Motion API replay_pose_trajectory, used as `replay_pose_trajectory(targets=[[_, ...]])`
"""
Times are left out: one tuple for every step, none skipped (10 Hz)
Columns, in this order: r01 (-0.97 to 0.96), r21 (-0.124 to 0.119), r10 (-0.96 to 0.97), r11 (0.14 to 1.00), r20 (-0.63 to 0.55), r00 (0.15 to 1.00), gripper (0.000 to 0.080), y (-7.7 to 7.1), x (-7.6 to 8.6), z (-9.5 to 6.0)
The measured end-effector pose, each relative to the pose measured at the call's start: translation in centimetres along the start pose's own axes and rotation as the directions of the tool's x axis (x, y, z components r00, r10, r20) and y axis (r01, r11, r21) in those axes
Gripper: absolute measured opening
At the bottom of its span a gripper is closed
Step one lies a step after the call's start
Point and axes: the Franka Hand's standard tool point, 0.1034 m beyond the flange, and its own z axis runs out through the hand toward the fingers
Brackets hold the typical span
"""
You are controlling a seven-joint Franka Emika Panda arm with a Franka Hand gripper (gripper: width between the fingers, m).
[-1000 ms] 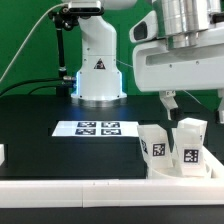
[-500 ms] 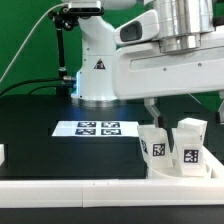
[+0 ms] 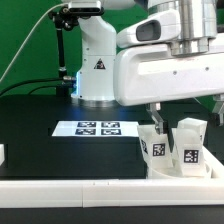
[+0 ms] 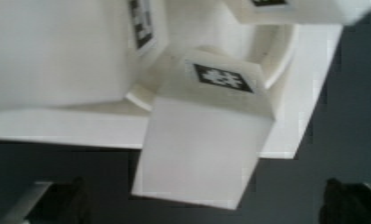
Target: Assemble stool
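Note:
Three white blocky stool legs with black-and-white tags stand at the exterior view's right, close together, against the front border bar. My gripper (image 3: 187,112) hangs just above them, open, one finger (image 3: 155,112) by one leg and the other at the frame's right edge. In the wrist view a tagged white leg (image 4: 208,140) lies along the middle, its end reaching between my dark fingertips (image 4: 57,200); my gripper (image 4: 203,205) is open and holds nothing. More white pieces crowd behind it. The round seat can be made out.
The marker board (image 3: 97,128) lies on the black table in the middle. A long white border bar (image 3: 90,190) runs along the front. A small white piece (image 3: 2,153) shows at the exterior view's left edge. The robot base (image 3: 98,70) stands behind.
The hand has turned but hardly moved, and still hangs over the three legs. The gripper stays open. The legs have not moved.

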Motion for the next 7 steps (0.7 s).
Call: replay_pose_trajectory(targets=[[0.233, -0.018, -0.232, 0.972, 0.023, 0.972, 0.0649, -0.2, 0.3, -0.3], [0.388, -0.002, -0.387, 0.922, 0.059, 0.92, 0.0649, -0.6, 0.0, 0.0], [0.505, 0.023, -0.505, 0.863, 0.107, 0.857, 0.0649, -1.3, 0.1, 0.2], [0.575, 0.022, -0.574, 0.818, 0.106, 0.812, 0.0649, -1.8, 0.5, 0.3], [0.61, 0.024, -0.608, 0.792, 0.107, 0.786, 0.0649, -1.4, 0.4, 0.3], [0.636, 0.024, -0.634, 0.771, 0.11, 0.765, 0.0649, -1.1, 0.4, 0.3], [0.693, 0.026, -0.691, 0.72, 0.117, 0.713, 0.0649, -0.9, 0.3, 0.3]])
